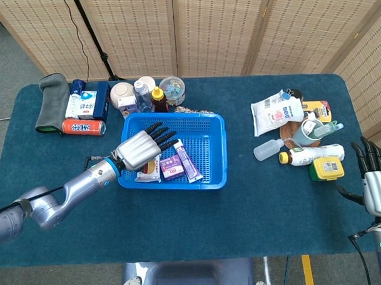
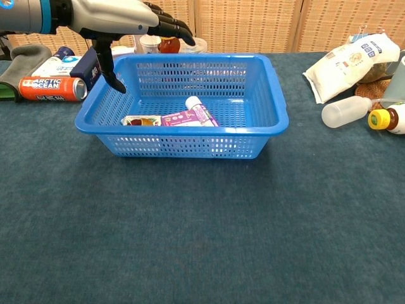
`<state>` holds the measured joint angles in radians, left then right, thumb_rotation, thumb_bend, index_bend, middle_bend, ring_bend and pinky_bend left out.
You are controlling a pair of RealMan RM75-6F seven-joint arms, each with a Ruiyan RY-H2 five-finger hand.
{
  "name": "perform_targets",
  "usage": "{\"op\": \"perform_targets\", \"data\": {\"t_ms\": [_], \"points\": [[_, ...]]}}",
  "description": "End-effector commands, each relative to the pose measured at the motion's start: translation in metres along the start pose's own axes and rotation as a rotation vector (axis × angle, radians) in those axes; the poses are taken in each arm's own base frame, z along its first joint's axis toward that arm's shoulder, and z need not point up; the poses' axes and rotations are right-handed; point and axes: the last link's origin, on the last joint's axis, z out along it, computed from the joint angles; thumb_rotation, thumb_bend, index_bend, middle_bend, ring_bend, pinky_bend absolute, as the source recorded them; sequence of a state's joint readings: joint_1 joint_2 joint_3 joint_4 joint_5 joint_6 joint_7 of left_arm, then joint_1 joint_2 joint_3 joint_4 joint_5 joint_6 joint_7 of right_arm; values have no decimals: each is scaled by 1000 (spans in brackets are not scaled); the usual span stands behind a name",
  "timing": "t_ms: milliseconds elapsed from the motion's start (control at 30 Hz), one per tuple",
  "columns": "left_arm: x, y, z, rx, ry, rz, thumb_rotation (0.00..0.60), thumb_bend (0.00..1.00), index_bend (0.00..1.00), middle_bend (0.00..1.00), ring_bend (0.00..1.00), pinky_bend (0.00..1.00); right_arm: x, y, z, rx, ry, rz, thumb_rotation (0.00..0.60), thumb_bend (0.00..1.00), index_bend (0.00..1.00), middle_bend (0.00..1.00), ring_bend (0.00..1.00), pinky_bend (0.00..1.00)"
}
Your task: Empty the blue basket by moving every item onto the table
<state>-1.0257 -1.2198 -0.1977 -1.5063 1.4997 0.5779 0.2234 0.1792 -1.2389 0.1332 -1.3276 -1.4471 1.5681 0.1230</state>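
The blue basket stands mid-table. Inside lie a flat snack packet, a small purple box and a purple-and-white tube. My left hand hovers open above the basket's left half, over the snack packet, fingers spread, holding nothing. My right hand is open at the table's right edge, far from the basket, seen only in the head view.
Behind the basket stand a bowl, a clear bottle and a honey bottle. At the far left lie a red can, boxes and a grey cloth. Packets, bottles and a cup crowd the right.
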Motion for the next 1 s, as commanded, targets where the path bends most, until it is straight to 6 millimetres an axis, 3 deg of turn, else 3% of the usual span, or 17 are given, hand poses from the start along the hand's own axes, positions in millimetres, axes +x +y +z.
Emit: {"op": "perform_targets", "data": {"t_ms": [33,233,667,1000], "points": [[-5,3,5,-12,-27,26,600,4,0,0,0,0,0,0,0,-2,1,0,600,0,0,0,0,93],[-14,12,16,-38,-54,54,600,4,0,0,0,0,-3,-1,0,0,-7,-1,600,0,0,0,0,93],[-33,36,69,-58,-70,75,600,4,0,0,0,0,-7,-1,1,-5,-18,1,600,0,0,0,0,93],[-42,44,82,-58,-96,71,600,4,0,0,0,0,-5,2,2,-17,-10,9,600,0,0,0,0,93]]}}
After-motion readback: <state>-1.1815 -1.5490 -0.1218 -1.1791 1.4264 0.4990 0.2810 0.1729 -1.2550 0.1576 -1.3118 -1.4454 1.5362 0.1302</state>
